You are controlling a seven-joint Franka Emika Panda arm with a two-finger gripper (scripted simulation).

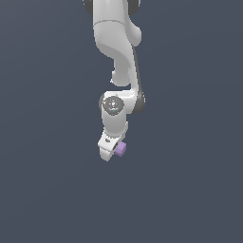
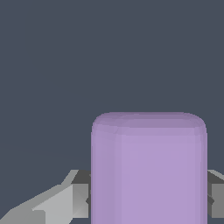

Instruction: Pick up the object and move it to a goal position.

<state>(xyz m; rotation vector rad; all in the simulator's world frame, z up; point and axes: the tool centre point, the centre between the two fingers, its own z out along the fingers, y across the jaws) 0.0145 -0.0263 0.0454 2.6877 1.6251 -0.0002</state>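
Light-purple rounded block (image 1: pixel 121 149) between end effector (image 1: pixel 114 153) fingers

Exterior view distant; wrist view close; both show block (image 1: pixel 120 149).

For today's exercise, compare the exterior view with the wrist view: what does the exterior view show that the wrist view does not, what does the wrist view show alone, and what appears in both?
Only the exterior view shows the white arm with its joints, reaching down to the gripper, and how small the purple block is beside it.

Only the wrist view shows the purple block up close, with its rounded edges, and grey fingers flanking it on both sides.

Both show the block at the gripper and a plain dark grey-blue background. No goal marker is visible in either.
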